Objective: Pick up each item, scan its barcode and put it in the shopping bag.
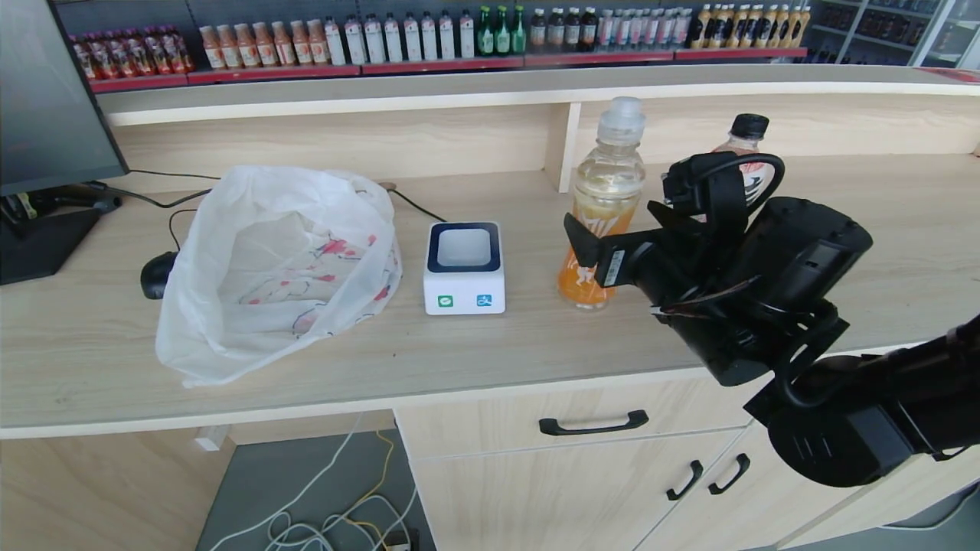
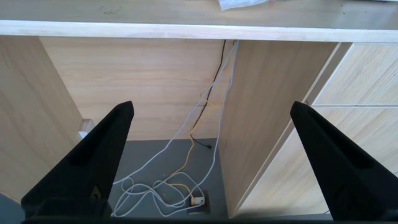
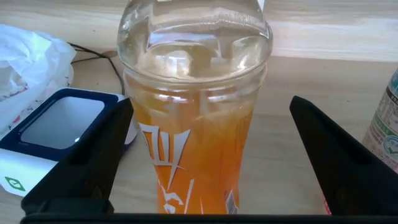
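The orange drink bottle (image 1: 605, 207) stands on the counter (image 1: 490, 344) beside the scanner (image 1: 465, 268), with the right gripper (image 3: 211, 106) close up to it, wide open and empty. It looks well filled, so it is probably heavy and slick (thin plastic may flex). Grip the labelled mid-body squarely.

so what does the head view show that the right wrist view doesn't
Head view adds the mouse, the monitor, the drawers under the counter and the shelf of bottles behind. Right wrist view adds how the open right pincer straddles the orange drink bottle, its fingers either side. Both show that bottle, the scanner, the shopping bag and the second bottle.
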{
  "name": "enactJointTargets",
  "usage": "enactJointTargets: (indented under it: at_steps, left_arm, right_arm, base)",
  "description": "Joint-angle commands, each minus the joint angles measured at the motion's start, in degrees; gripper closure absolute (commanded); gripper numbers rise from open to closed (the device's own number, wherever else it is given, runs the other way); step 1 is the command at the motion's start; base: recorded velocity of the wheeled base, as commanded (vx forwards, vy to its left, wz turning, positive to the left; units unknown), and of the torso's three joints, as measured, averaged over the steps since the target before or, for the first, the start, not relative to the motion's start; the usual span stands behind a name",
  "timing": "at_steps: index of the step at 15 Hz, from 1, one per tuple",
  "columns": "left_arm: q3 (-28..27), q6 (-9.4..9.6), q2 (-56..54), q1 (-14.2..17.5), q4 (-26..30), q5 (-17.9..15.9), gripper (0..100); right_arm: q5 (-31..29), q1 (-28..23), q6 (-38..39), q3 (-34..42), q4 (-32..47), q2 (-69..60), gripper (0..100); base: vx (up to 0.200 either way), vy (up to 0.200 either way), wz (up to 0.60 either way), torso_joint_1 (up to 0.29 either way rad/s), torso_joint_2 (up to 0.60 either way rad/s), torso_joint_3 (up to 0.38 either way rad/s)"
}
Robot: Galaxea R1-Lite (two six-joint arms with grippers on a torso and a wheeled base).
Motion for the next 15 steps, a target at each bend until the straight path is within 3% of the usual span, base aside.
enactJointTargets:
  at_steps: [1, 15]
  left_arm:
    - [0.0, 0.00, 0.0, 0.0, 0.0, 0.0, 0]
    - [0.0, 0.00, 0.0, 0.0, 0.0, 0.0, 0]
  right_arm:
    - [0.5, -0.9, -0.2, -0.5, 0.0, 0.0, 0]
    - [0.9, -1.0, -0.2, -4.7, 0.2, 4.0, 0]
  base:
    - [0.000, 0.000, 0.00, 0.000, 0.00, 0.000]
    - [0.000, 0.000, 0.00, 0.000, 0.00, 0.000]
